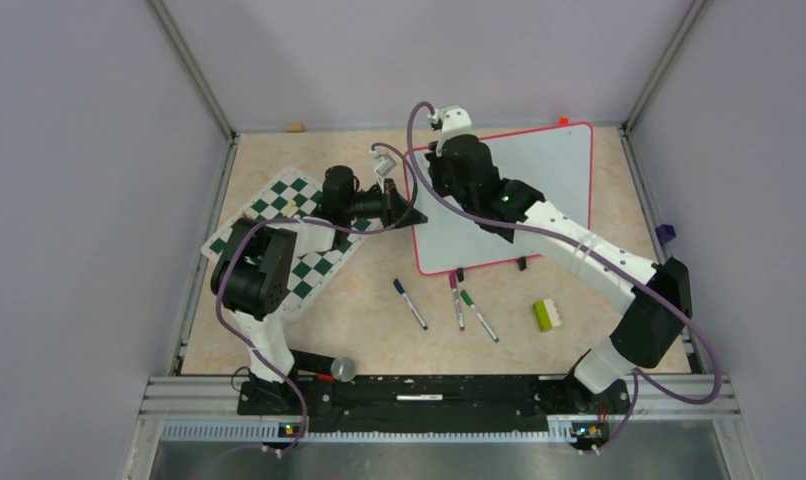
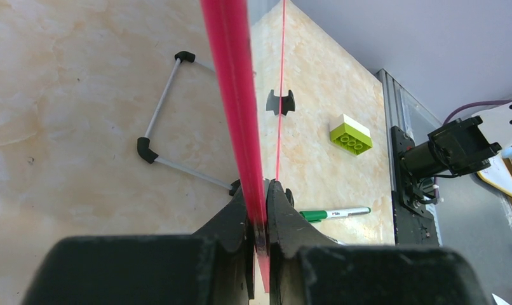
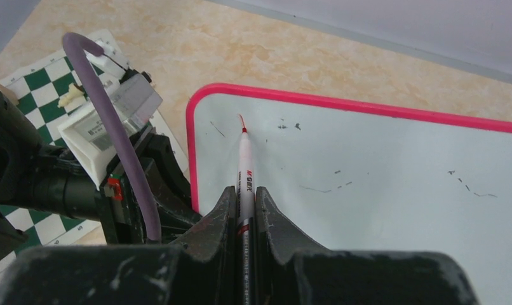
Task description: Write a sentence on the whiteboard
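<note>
Two claws engaged, both closed almost fully. Left claw [image 2: 260, 213] pinched on the thin pink frame [image 2: 231, 76] at the left edge of the whiteboard [image 1: 544, 170]. Right claw [image 3: 244, 206] clamped round a red marker [image 3: 244, 162], tip on or just off the glossy face near the board's far left corner, at a short red stroke [image 3: 241, 119]. Board set across the far half of the worktop [image 1: 359, 310], nearer the far right corner. Probably light, stiff and slick; likely to slide or rock on its small feet [image 1: 522, 264] under pen pressure. Best gripped by the frame edge, never the glossy face. Light pressure advised.
</note>
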`<state>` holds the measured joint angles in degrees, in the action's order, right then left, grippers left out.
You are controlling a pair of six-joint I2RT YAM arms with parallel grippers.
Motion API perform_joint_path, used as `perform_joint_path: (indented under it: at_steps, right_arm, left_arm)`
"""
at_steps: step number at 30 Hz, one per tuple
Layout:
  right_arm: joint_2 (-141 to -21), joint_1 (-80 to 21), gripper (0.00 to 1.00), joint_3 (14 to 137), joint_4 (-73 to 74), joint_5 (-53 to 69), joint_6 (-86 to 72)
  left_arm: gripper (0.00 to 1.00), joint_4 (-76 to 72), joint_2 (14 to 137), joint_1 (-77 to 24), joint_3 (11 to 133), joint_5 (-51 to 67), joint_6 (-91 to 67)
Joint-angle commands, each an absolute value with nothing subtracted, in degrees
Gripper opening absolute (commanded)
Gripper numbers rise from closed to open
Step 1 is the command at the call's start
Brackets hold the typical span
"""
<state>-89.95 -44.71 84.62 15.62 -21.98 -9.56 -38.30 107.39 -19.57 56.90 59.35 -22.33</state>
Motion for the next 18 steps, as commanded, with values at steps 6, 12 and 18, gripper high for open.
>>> perform_joint_path:
  at_steps: [6, 12, 18]
  right_arm:
    - [-85.5, -43.82, 0.0, 79.87, 15.29, -23.76, -9.97]
    - [-85.15, -43.69, 0.0, 80.38, 15.28, -23.16, -10.1]
    - [-84.26, -43.51, 0.0, 83.19, 15.65, -21.63, -10.08]
  left_arm:
    - [0.0, -35.24, 109.58, -20.43, 55.83, 58.47, -13.11]
    - [0.0, -35.33, 109.55, -20.4, 55.81, 58.42, -13.01]
    - [0.0, -35.33, 109.66, -20.43, 55.88, 58.62, -13.15]
